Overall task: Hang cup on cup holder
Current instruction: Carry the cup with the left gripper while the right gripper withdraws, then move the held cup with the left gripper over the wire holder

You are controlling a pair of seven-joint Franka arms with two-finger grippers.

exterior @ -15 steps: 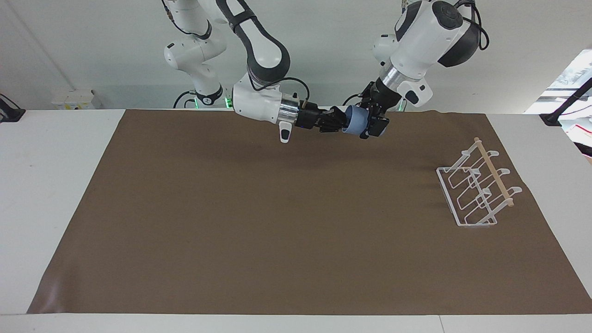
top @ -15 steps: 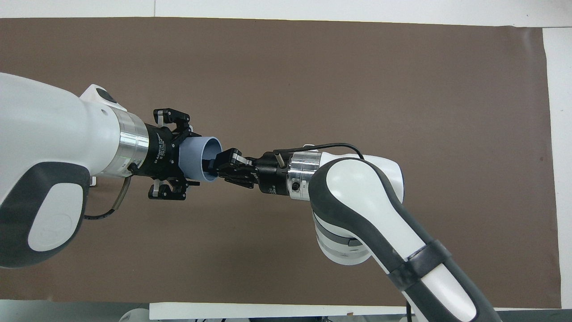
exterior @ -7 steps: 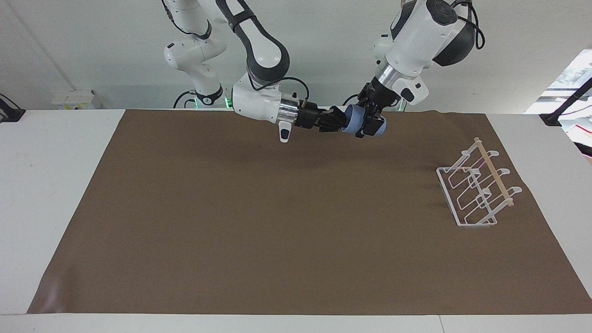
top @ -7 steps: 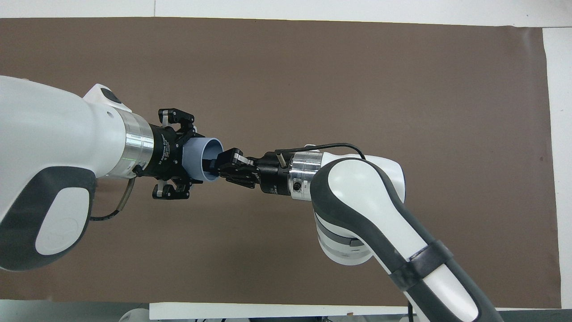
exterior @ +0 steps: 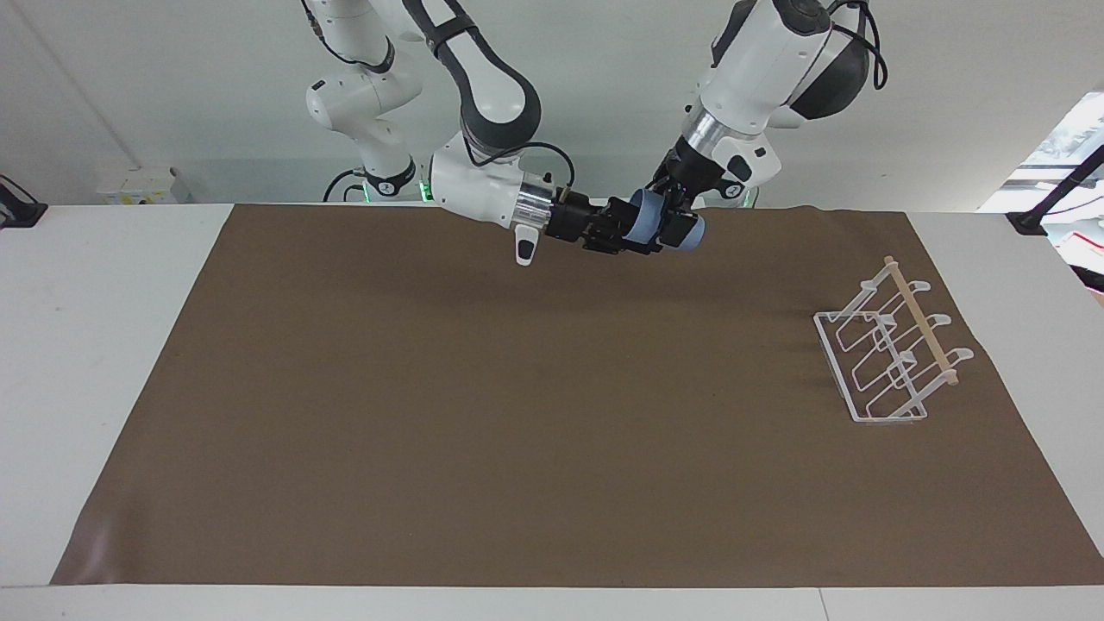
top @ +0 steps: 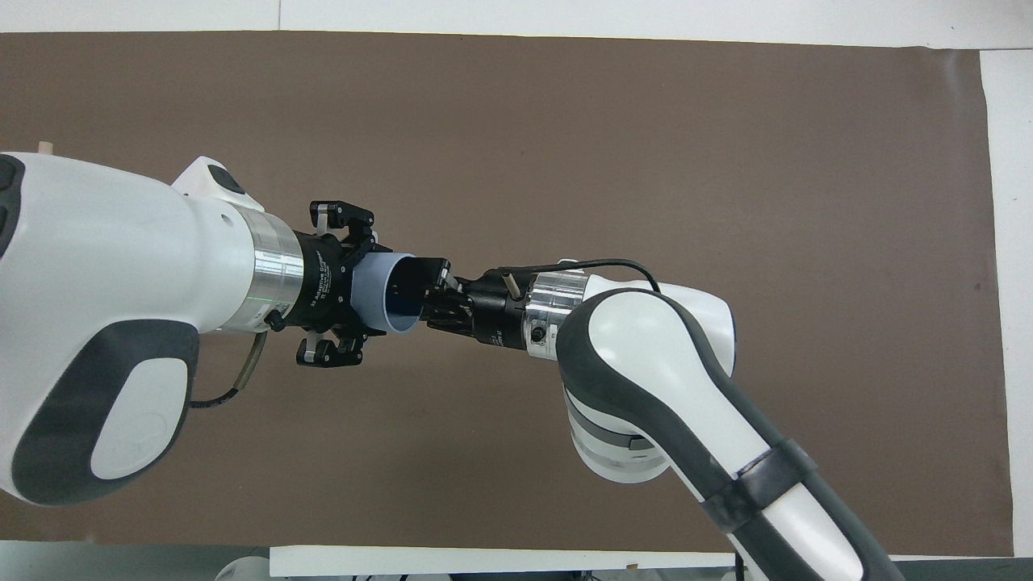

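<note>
The light-blue cup (exterior: 645, 226) lies on its side in the air between both grippers, over the middle of the mat. My left gripper (exterior: 677, 226) comes down from above and is shut on the cup's base end (top: 373, 294). My right gripper (exterior: 640, 237) points at the cup's mouth, its fingers (top: 440, 273) open at the rim, reaching a little inside. The white wire cup holder (exterior: 888, 354) with its wooden rod stands on the mat toward the left arm's end. In the overhead view only the rod's tip (top: 46, 147) shows past the left arm.
A brown mat (exterior: 517, 414) covers most of the white table (exterior: 95, 345). Both arms meet over the middle of the mat.
The left gripper has carried the cup toward the right arm's end, sliding it farther over the right gripper's fingers. The right arm has hardly moved.
</note>
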